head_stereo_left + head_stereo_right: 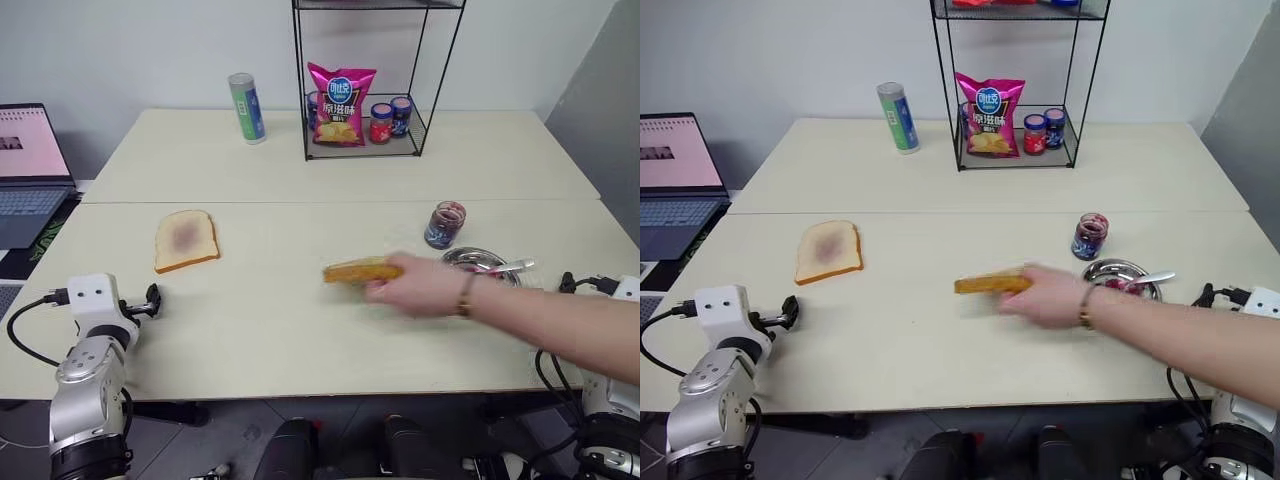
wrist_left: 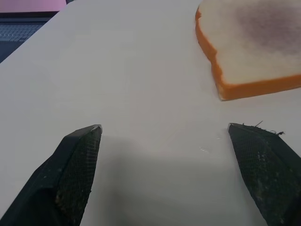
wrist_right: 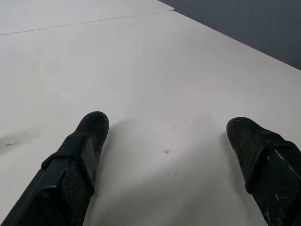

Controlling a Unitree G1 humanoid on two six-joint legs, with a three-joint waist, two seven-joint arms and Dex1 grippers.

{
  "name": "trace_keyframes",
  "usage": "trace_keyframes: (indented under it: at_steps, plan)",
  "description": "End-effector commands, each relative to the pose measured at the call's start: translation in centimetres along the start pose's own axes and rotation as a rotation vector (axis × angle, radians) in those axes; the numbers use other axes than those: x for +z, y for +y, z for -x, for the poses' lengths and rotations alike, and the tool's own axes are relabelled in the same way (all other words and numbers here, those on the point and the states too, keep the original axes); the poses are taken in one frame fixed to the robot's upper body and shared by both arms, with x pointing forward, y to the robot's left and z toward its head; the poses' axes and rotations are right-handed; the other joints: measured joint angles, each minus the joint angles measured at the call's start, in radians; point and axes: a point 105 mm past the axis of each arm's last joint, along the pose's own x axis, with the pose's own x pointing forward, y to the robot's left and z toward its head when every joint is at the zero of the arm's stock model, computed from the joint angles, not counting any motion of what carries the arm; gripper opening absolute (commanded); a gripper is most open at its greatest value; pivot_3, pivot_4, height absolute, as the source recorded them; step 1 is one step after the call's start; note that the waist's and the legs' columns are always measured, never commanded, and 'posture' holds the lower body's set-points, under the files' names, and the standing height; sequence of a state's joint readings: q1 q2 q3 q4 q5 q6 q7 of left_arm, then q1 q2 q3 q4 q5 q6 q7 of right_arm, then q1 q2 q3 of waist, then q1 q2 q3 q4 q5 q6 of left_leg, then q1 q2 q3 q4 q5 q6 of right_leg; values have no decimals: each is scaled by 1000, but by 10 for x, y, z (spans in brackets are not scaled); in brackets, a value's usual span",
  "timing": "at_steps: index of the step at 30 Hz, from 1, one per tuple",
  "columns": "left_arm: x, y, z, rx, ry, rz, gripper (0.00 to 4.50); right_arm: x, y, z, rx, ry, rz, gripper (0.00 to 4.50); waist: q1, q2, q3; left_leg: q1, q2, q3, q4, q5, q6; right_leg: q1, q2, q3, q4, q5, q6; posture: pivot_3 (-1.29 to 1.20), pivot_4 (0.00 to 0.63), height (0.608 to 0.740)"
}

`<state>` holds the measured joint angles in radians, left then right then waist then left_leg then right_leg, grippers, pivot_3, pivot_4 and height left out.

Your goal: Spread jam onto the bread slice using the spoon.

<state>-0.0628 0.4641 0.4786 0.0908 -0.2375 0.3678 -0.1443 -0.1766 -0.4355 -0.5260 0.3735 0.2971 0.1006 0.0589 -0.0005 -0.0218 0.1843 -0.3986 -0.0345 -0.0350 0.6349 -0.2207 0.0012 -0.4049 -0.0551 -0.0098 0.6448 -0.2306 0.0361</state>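
Observation:
The bread slice (image 1: 185,240) lies flat on the left part of the table, pale with a tan crust and a purplish smear in its middle. My left gripper (image 2: 164,127) hovers low just short of the bread slice (image 2: 254,47), open and empty. The jam (image 1: 445,224) sits in a small clear smeared jar right of centre. The spoon (image 1: 510,267) rests on a round steel dish (image 1: 470,257) in front of the jar. My right gripper (image 3: 168,121) is open over bare table at the right edge, nothing between its fingers.
A person's hand (image 1: 420,290) reaches in from the right, holding a second slice of bread (image 1: 362,270) edge-on above the table's middle. A wire rack (image 1: 362,150) with a pink chips bag and small lidded jars stands at the back, beside a can (image 1: 245,107). A laptop (image 1: 30,170) is far left.

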Motion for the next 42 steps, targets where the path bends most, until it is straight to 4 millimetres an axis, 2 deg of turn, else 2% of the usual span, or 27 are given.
trace_keyframes:
  at_steps: [1,6,9,11,13,16,18,20,22,23,25,28,30,32,35,37,42]
  plan:
    - [14,9,2,22,-48,7,4500,17,3,-3,8,-54,-2,4409,0,0,0,0,0,0,0,0,0,0,0,0,0,0,0,0,150,740]
    - [9,18,7,52,-44,0,4500,19,7,-6,22,-57,0,4409,0,0,0,0,0,0,0,0,0,0,0,0,0,0,0,0,150,740]
    - [6,16,8,61,-42,24,4500,25,1,-9,-6,-82,3,4409,0,0,0,0,0,0,0,0,0,0,0,0,0,0,0,0,150,740]
    - [8,15,8,60,-46,54,4500,39,-6,-10,-54,-138,22,4409,0,0,0,0,0,0,0,0,0,0,0,0,0,0,0,0,150,740]
    - [15,14,10,28,-60,53,4500,75,6,-14,6,-252,95,4409,0,0,0,0,0,0,0,0,0,0,0,0,0,0,0,0,150,740]
    - [17,19,14,12,-62,184,4500,113,41,-17,169,-340,50,4409,-3,1,0,0,0,2,0,0,0,-1,0,0,0,0,0,0,150,740]
    - [20,13,16,-43,-61,245,4500,133,75,-12,345,-368,17,4409,-12,0,1,0,2,2,0,0,0,-1,1,0,0,0,0,0,150,740]
    - [22,12,15,-69,-63,368,4500,143,128,12,644,-370,63,4409,-13,0,0,1,4,2,0,0,0,-1,3,0,0,0,-1,0,150,740]
    - [33,16,15,-90,-90,469,4500,150,168,41,888,-329,0,4409,-11,0,0,0,5,0,-1,0,0,-1,3,-2,0,0,-1,0,150,740]
    - [37,18,15,-98,-103,467,4500,154,184,57,1001,-304,-20,4409,-11,0,1,0,5,-1,-1,0,0,-1,4,-3,0,0,-2,0,150,740]
    - [35,23,13,-87,-77,267,4500,156,217,98,1270,-229,-54,4409,-6,0,1,-1,6,-3,-1,0,0,-1,4,-4,1,0,-2,0,150,740]
    - [27,18,9,-137,-38,46,4500,153,240,130,1466,-143,-58,4409,-3,0,1,-1,5,-3,-1,0,-1,-2,4,-4,0,-1,-4,0,150,740]
    - [22,8,-2,-208,-15,33,4500,136,264,159,1641,-54,-51,4409,2,0,1,-1,5,-3,-1,0,-1,-1,3,-4,0,0,-10,0,150,740]
    - [21,-2,-11,-294,-2,28,4500,121,282,179,1757,26,-53,4409,9,-2,0,-1,5,-3,-1,0,-1,-1,2,-4,-1,-2,-14,0,150,740]
    - [17,-11,-18,-378,18,9,4500,117,292,188,1819,71,-84,4409,13,-5,-1,-2,5,-5,0,0,-1,-1,2,-7,-1,-3,-15,0,150,740]
    - [16,-11,-31,-379,36,16,4500,112,298,192,1835,76,-68,4409,14,-5,-1,-3,5,-4,0,0,-1,-2,1,-6,-1,-1,-17,0,150,740]
    - [10,-16,-52,-364,71,12,4500,106,304,188,1799,62,-48,4409,16,-5,-1,-3,4,-4,0,0,-1,-3,1,-6,-1,3,-11,0,150,740]
